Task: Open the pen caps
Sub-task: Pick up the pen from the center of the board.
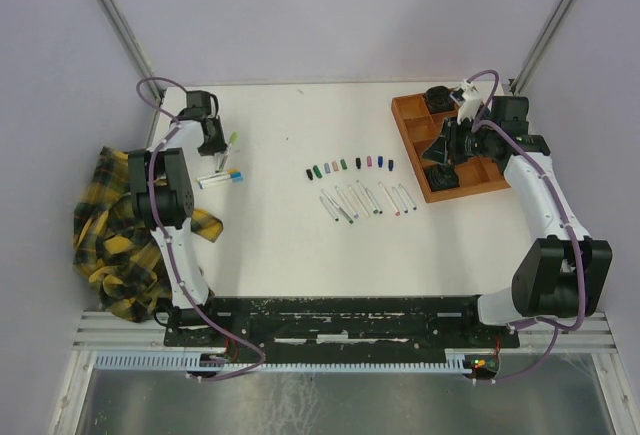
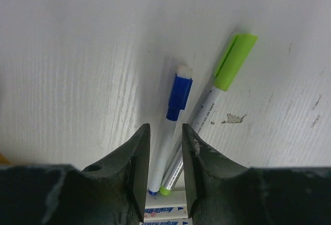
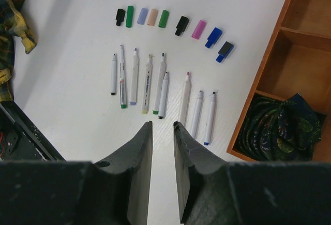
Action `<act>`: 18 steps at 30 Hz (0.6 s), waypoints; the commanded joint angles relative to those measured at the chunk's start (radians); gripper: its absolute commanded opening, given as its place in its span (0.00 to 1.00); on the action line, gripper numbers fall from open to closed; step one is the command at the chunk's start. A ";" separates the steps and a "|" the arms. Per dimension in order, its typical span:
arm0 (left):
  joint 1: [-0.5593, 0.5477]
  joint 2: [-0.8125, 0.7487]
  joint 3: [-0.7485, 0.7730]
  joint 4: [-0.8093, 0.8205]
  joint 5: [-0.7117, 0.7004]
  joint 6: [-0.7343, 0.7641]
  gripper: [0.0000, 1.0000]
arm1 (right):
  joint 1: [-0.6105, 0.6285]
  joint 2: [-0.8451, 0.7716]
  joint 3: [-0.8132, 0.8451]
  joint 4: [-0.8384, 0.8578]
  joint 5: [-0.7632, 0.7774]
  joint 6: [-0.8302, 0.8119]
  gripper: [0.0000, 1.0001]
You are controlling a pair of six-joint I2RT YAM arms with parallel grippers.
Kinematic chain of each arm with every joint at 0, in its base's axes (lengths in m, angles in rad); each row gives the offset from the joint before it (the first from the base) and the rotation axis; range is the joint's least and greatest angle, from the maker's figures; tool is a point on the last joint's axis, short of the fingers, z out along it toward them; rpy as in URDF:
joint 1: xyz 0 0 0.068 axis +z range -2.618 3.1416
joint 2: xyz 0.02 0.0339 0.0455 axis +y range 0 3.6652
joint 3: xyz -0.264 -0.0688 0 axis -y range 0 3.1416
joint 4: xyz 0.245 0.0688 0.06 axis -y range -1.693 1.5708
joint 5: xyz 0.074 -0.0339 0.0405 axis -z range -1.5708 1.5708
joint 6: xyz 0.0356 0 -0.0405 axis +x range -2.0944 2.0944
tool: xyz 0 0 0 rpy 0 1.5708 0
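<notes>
Nine loose plastic pen caps (image 3: 163,18) lie in a slanting row on the white table (image 1: 280,255). In the right wrist view we count them as black, green, lavender, peach, green, black, pink, blue and dark blue. Just beside that row lie nine thin white pen barrels (image 3: 148,84), uncapped and roughly parallel.

Our right gripper (image 3: 161,129) has its two dark fingers slightly parted with nothing between them. In its own camera the fingers point toward the barrels. The top camera shows it over the orange compartment tray (image 1: 408,145) at the table's far right, well apart from the caps. A dark, green-patterned bundle (image 3: 279,126) fills one compartment of that tray.

Our left gripper (image 2: 165,132) is low over the table's far left, its fingers a narrow gap apart. Two capped pens run out of that gap, one with a blue cap (image 2: 179,93) and the other with a lime-green cap (image 2: 235,62). Both caps are seated on their barrels and clear of the fingers. The tail ends of these two pens show between the fingers, and we cannot tell whether the pads touch them. More white pens (image 2: 165,212) lie crosswise just under those ends.

A yellow and black plaid cloth (image 1: 110,245) is bunched at the table's left edge beside the left arm.
</notes>
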 commanded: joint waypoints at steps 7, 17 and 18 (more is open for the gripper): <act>0.006 0.038 0.062 -0.046 0.033 0.072 0.31 | 0.005 0.002 0.009 0.013 -0.016 -0.015 0.30; 0.006 0.063 0.073 -0.070 0.011 0.066 0.26 | 0.005 -0.004 0.010 0.013 -0.019 -0.012 0.30; 0.006 0.064 0.074 -0.073 0.008 0.066 0.26 | 0.004 -0.004 0.010 0.013 -0.021 -0.011 0.30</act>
